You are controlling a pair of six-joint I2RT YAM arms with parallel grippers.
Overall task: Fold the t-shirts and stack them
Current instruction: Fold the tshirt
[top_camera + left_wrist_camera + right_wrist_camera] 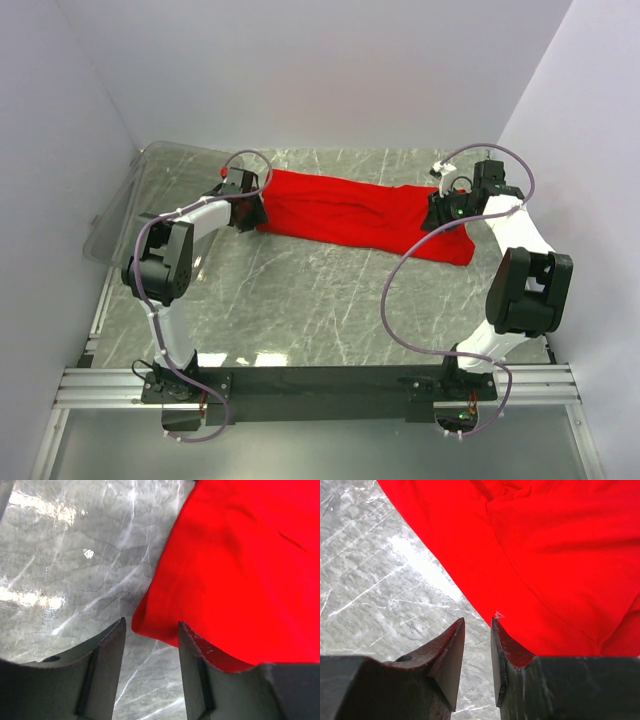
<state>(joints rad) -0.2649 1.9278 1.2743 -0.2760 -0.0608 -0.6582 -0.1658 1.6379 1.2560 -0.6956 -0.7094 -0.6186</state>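
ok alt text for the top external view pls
A red t-shirt, gathered into a long band, lies across the far part of a grey marbled table, the left gripper at its left end and the right gripper near its right end. A clear plastic bin sits at the table's far left edge.

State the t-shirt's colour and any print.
Plain bright red t-shirt, no print visible; best seen in the top external view.

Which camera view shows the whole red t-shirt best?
The top external view: the whole red t-shirt lies there as a long band. The left wrist view shows only one corner, the right wrist view only an edge.
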